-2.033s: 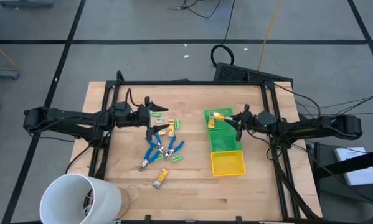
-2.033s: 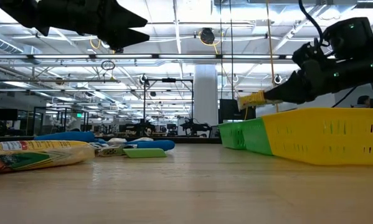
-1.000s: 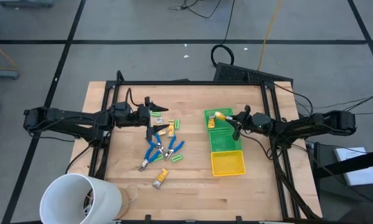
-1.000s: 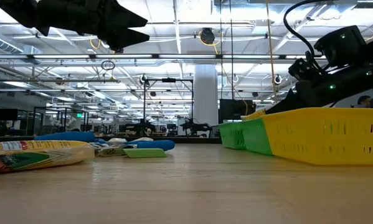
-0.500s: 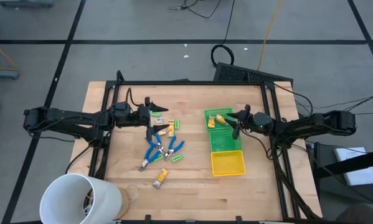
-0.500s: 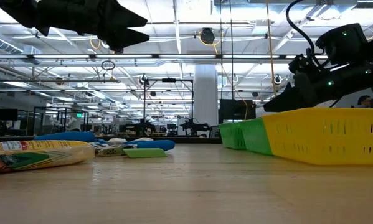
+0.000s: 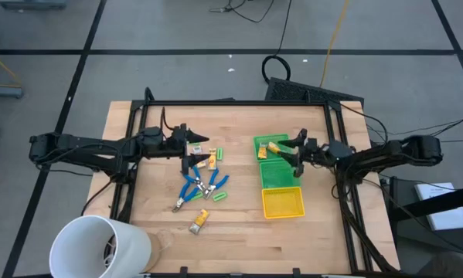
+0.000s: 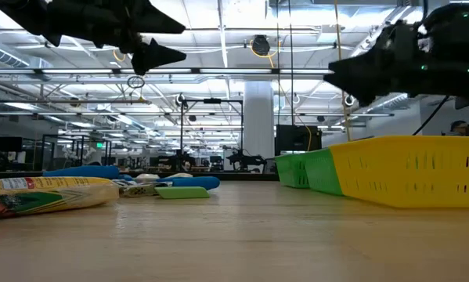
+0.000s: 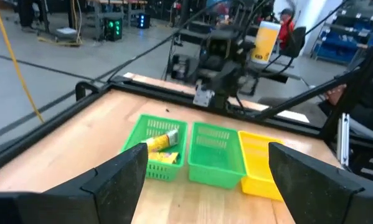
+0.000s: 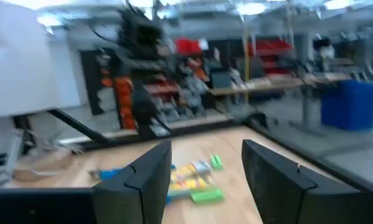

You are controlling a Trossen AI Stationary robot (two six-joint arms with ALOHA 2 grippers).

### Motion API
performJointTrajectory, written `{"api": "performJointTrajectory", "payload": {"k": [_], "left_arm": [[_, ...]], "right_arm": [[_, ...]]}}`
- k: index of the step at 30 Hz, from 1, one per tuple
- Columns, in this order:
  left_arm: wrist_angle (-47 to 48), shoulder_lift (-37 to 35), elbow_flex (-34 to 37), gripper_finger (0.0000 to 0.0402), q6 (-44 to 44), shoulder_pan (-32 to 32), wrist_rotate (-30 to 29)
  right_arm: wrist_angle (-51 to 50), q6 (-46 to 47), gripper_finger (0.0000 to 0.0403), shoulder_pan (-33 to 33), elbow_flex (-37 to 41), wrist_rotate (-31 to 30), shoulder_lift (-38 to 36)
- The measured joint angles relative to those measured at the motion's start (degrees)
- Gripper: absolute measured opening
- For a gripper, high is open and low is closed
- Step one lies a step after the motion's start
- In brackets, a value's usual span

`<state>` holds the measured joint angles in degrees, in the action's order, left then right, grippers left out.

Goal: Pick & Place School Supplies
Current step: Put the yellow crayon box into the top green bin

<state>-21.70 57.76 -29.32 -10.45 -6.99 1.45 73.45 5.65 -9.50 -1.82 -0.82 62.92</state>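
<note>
Since two seconds ago, a yellow-tan wrapped block has been released into the far green bin, and the right gripper has been raised, jaws spread and empty. At left, the left gripper hangs spread over the remaining school supplies, which lie just beneath and nearer the cup, so that arm is nearer. Apparently nothing is held by the middle green bin or the yellow bin.

Bins right of supplies

Yellow-tan blocks in green bin
</note>
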Motion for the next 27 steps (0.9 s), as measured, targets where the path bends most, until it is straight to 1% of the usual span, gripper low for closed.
{"api": "performJointTrajectory", "payload": {"k": [3, 5, 7, 10, 14, 17, 19, 23, 26, 27], "left_arm": [[3.3, 0.0, 0.0, 0.0332, -1.8, 0.0, 0.0], [7.7, 0.0, 0.0, 0.0332, -2.7, 0.0, -0.7], [13.0, 0.8, 0.0, 0.0330, -5.5, 0.3, -4.3], [21.8, 1.8, 0.0, 0.0325, -12.3, 1.1, -11.7], [27.7, 5.4, -0.2, 0.0317, -16.4, 1.5, -13.7], [27.4, 9.8, -0.2, 0.0308, -17.2, 2.0, -14.0], [26.9, 13.0, -0.2, 0.0303, -18.4, 2.2, -14.3], [23.6, 19.0, -0.2, 0.0299, -24.2, 2.0, -15.7], [21.3, 22.0, -0.2, 0.0302, -24.8, 1.6, -15.9], [20.6, 22.4, -0.2, 0.0302, -24.8, 1.6, -15.1]], "right_arm": [[0.3, -2.0, 0.0186, 3.1, -1.4, -0.6, 0.0], [-0.9, -3.2, 0.0186, 4.7, -2.7, -0.7, 0.0], [-3.6, -3.8, 0.0185, 5.9, -4.0, -0.8, 0.0], [-4.5, -4.6, 0.0185, 6.9, -5.9, -0.9, -0.1], [-6.6, -5.5, 0.0185, 7.4, -6.1, -4.1, 0.0], [-8.5, -6.5, 0.0185, 7.3, -6.2, -6.7, 0.0], [-8.7, -6.6, 0.0185, 7.2, -6.2, -6.9, 0.0], [-8.1, -6.6, 0.0185, 7.2, -6.2, -6.9, 0.0], [-8.1, -6.6, 0.0185, 7.2, -6.2, -6.9, 0.0], [-8.1, -6.5, 0.0185, 7.2, -6.2, -6.9, 0.0]]}}
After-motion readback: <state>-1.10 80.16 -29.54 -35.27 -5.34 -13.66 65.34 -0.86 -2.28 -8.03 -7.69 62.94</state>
